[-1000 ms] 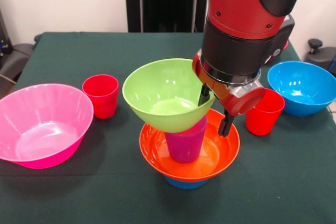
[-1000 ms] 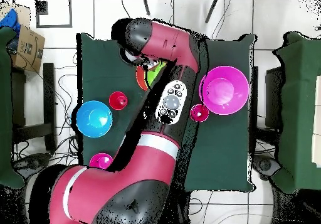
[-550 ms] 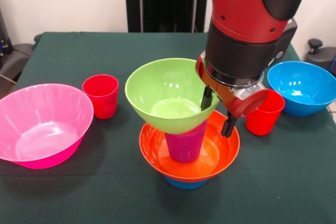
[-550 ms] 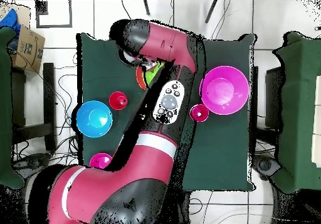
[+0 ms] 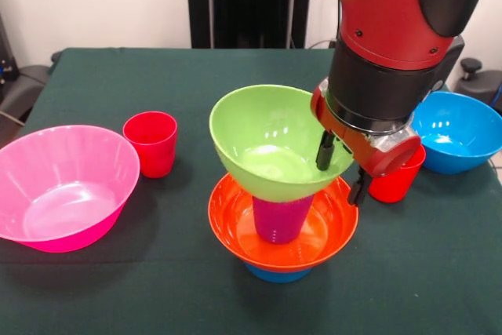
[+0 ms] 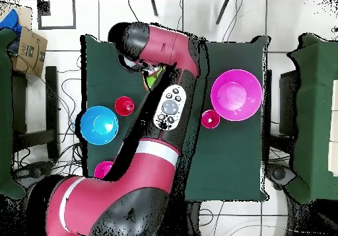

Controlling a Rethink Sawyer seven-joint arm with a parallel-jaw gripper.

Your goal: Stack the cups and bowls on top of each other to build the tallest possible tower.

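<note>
Camera record, two views logged.

Front view: I had it low and close across the green table, angled down; the arm filled the upper right.

Overhead view: I had it high, looking straight down, taking in the whole table, tiled floor and a cardboard box.

Shared between both: large pink bowl, large blue bowl, red cup.
</note>
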